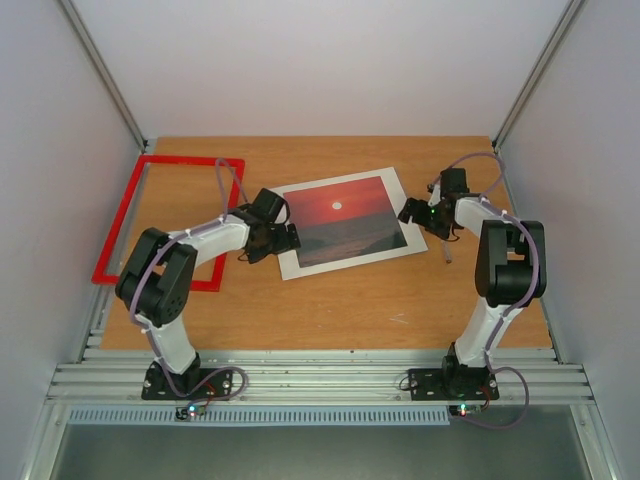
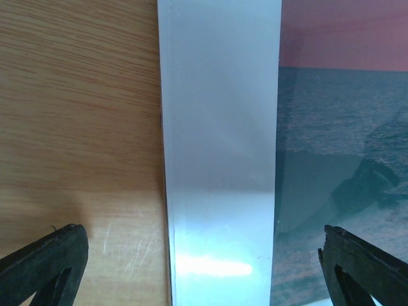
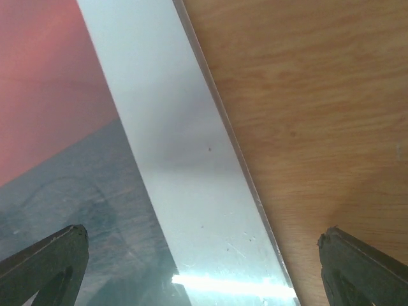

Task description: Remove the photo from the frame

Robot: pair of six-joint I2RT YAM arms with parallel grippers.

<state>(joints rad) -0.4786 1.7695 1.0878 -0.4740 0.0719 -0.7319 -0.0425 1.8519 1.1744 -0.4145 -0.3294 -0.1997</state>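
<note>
Two grippers flank your photo (image 1: pixel 345 222), which lies flat on the wooden table (image 1: pixel 330 310), apart from the red frame (image 1: pixel 120 220) at the far left. Your left gripper (image 1: pixel 285 238) sits at the print's left white margin and your right gripper (image 1: pixel 412 212) at its right margin. Both have their fingers (image 2: pixel 44 258) spread wide, holding nothing.

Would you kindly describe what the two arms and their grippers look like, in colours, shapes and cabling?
The left arm and right arm match: white tubular links between bulky black joint housings, on black base plates with small green and red lights. A greyish-purple cable loops loosely along each. The left gripper and right gripper each have two black, wedge-shaped fingers.
</note>
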